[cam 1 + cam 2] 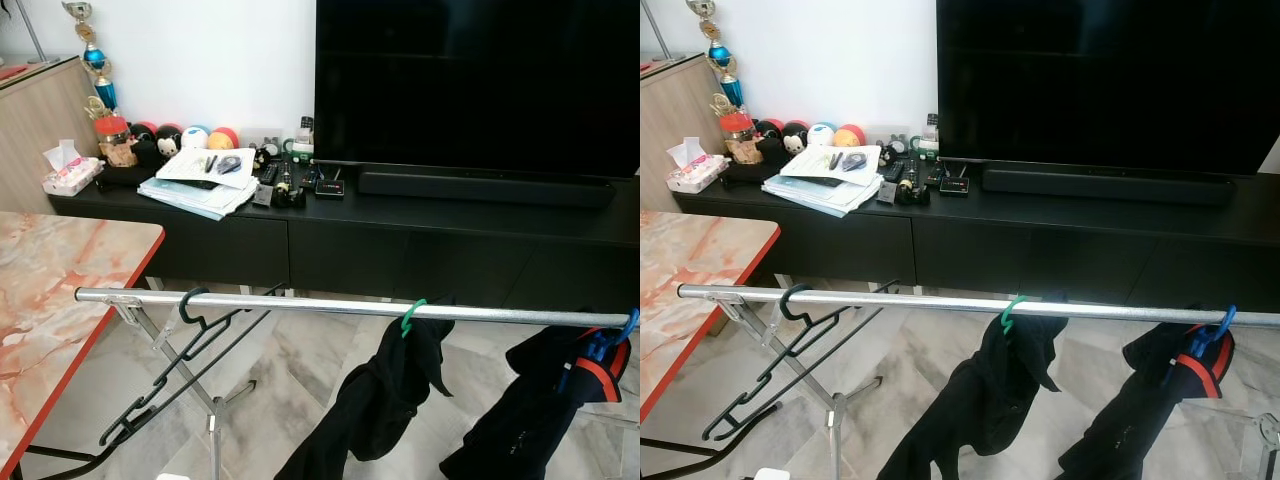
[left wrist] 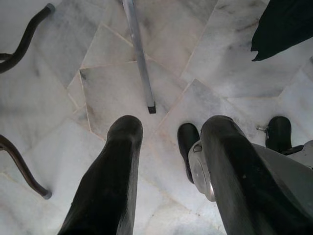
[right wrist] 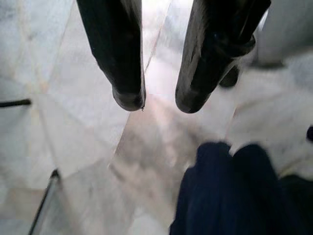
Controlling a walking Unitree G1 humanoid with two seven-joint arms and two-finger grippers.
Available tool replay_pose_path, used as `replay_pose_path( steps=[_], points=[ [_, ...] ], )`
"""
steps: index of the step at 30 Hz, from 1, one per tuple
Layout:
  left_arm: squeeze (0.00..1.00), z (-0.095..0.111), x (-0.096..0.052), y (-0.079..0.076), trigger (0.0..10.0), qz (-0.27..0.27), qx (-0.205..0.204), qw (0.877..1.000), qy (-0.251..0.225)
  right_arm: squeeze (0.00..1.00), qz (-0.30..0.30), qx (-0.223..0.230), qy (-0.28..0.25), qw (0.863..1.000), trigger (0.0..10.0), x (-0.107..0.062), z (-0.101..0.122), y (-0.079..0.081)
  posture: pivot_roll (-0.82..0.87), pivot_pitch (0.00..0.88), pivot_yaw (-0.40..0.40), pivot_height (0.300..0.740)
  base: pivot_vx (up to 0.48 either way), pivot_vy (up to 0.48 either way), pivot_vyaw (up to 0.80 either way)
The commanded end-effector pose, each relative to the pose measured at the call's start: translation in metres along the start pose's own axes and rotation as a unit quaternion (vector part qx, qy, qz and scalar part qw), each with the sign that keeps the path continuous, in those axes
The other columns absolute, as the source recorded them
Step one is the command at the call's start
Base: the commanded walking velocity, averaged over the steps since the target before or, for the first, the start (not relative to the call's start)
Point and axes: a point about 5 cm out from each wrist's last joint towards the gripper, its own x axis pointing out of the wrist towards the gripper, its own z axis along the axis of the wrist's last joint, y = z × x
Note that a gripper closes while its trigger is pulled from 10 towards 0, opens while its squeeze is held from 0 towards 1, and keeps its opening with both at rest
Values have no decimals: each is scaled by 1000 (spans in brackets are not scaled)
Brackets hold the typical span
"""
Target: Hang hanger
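One black hanger hangs by its hook on the left end of the silver rail, so the hanging looks done or close to it. To do this step well, I think the robot should check that the hook sits fully over the rail and let the hanger stop swinging before it moves off. The hook curls over the top of the rail, and the long body of the hanger slopes down and to the left, toward the near floor, so its long line is tilted and not flat. It sits just beside the marble table with the red edge. Farther right on the rail, a green hook holds a black garment, and far to the right a blue hook holds another dark garment. The left gripper points down at the pale floor with its two black fingers well apart and nothing between them. The right gripper also points at the floor, above dark cloth, with a gap between its fingers and nothing held.
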Motion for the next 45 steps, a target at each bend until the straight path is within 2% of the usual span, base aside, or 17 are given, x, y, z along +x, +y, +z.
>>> replay_pose_path(
  steps=[1,15,19,22,23,27,30,33,34,35,36,39,41,45],
  points=[
    [0,-6,-2,4,10000,3,3,1000,14,0,9,-1,0,1000,10000,1,2,0,99,0,10,740,0,-259,0],
    [0,-8,-2,2,10000,0,5,1000,16,0,33,17,-27,999,10000,3,15,13,100,0,10,740,0,-364,0],
    [0,-9,-2,1,10000,2,0,1000,18,0,36,23,-44,998,10000,3,22,17,100,0,7,740,0,0,0],
    [0,-10,-2,1,10000,1,-1,1000,18,0,33,33,-60,997,10000,4,28,19,100,0,7,740,0,0,0],
    [0,-11,-3,1,10000,0,-2,1000,19,0,33,46,-81,995,10000,4,37,23,94,0,5,740,0,0,0],
    [0,-12,-3,0,10000,-1,-1,1000,20,0,30,81,-94,992,10000,4,43,26,92,0,4,740,0,0,0],
    [0,-12,-3,-2,10000,-3,-1,1000,20,0,28,95,-131,986,10000,1,52,31,89,0,3,740,0,0,0],
    [0,-12,-3,-1,10000,-3,-1,1000,19,0,3,132,-195,972,10000,-6,66,27,93,0,-3,740,0,0,0],
    [0,-12,-3,-1,10000,-3,-1,1000,19,0,3,132,-195,972,10000,-6,66,27,93,0,-3,740,0,0,0],
    [0,-12,-3,-1,10000,-2,0,1000,20,0,-9,159,-236,959,10000,-14,73,23,87,0,-3,740,0,0,0],
    [0,-12,-3,0,10000,-2,1,1000,20,0,-13,166,-254,953,10000,-19,75,21,84,0,-3,740,0,0,0],
    [0,-12,-3,0,10000,-3,4,1000,22,0,-12,170,-283,944,10000,-29,78,17,81,0,-3,740,0,0,0],
    [0,-12,-3,0,10000,-4,5,1000,22,0,-8,153,-303,941,10000,-40,79,17,80,0,-5,740,0,0,0],
    [0,-11,-3,0,10000,-6,8,1000,20,0,-8,148,-335,931,10000,-59,82,16,80,0,-8,740,0,0,0]
  ],
)
